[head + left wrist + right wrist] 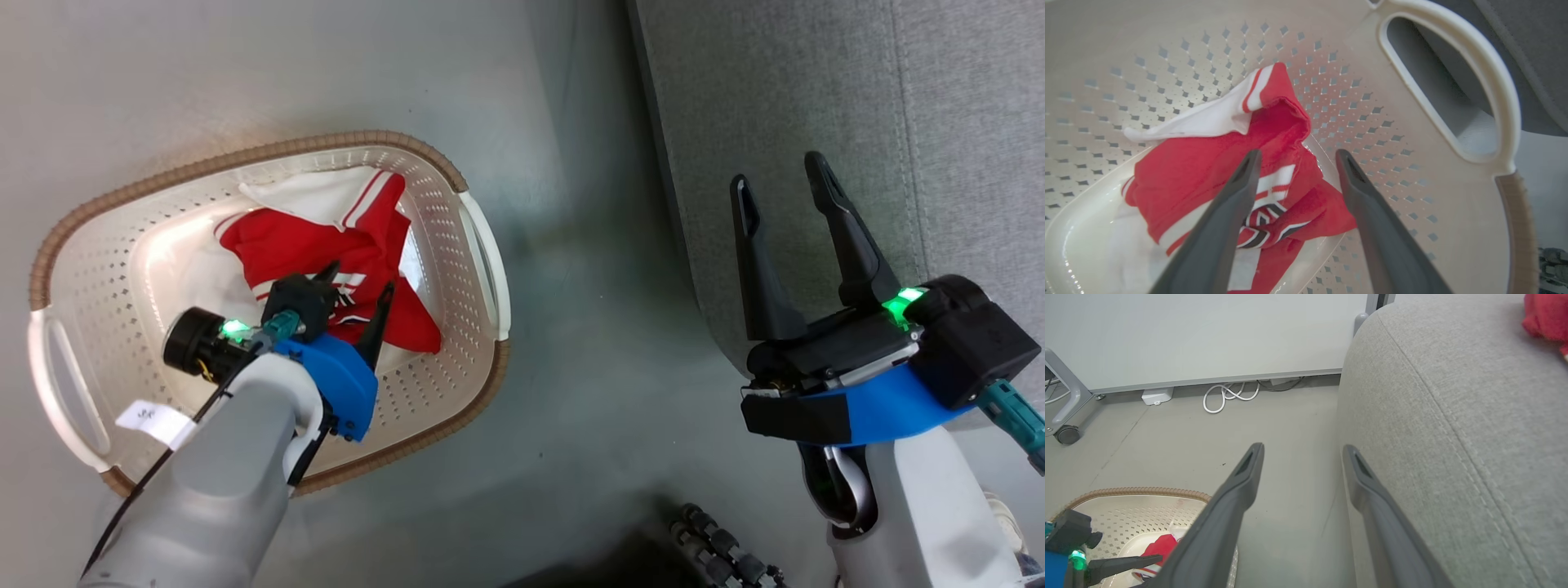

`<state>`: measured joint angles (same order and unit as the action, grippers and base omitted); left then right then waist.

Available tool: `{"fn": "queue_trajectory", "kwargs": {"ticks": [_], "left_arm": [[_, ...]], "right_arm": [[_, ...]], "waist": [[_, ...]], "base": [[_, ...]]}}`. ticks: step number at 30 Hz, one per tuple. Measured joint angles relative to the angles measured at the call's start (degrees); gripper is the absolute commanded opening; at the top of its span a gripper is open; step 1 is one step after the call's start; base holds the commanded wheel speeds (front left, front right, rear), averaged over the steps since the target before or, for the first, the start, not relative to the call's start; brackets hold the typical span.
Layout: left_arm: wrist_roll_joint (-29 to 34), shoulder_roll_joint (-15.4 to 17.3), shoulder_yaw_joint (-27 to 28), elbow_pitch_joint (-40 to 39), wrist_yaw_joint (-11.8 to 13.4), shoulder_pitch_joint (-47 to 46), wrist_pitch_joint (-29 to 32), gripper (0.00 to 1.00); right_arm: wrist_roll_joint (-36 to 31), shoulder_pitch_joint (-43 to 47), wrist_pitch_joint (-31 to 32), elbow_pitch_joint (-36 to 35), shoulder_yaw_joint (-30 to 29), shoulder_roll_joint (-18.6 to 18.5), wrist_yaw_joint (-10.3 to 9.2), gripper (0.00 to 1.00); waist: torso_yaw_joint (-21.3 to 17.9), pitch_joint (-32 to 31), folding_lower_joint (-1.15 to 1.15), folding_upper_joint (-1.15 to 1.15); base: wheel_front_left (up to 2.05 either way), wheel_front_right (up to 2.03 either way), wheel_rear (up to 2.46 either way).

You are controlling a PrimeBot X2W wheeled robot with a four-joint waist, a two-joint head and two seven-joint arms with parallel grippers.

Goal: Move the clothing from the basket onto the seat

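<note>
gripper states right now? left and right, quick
Left gripper: open, over the clothing in the basket, gripping nothing.
Right gripper: open, empty, above the seat edge.

Lab-like room: partition panel point(1208, 335), loose cables point(1229, 396)

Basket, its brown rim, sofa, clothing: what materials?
Basket: glossy cream moulded plastic, judging by punched holes and highlights. Brown rim: woven-look ribbing, probably moulded plastic too, unsure. Sofa: matte grey woven fabric with a stitched seam. Clothing: soft red-and-white knit, likely synthetic sportswear; it crumples.
</note>
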<state>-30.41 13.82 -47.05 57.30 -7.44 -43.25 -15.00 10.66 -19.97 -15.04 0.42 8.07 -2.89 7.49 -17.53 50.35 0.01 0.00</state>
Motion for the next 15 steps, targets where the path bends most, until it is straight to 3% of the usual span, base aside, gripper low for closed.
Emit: {"fn": "queue_trajectory", "kwargs": {"ticks": [12, 15], "left_arm": [[0.0, -0.2, -5.0, 8.7, 0.1, -7.6, 0.0, 1.0], [1.4, -1.1, -6.0, 10.5, 1.4, -8.9, 0.0, 1.0]], "right_arm": [[0.1, -0.2, 0.0, -2.7, 1.2, 0.0, -0.01, 1.0], [0.3, 0.1, 0.0, -3.0, 1.2, 0.0, -0.01, 1.0]], "waist": [[-0.8, 4.4, 0.0, 0.0], [-0.5, 4.8, 0.0, 0.0]], "base": [[0.0, 0.0, 0.0], [0.0, 0.0, 0.0]]}}
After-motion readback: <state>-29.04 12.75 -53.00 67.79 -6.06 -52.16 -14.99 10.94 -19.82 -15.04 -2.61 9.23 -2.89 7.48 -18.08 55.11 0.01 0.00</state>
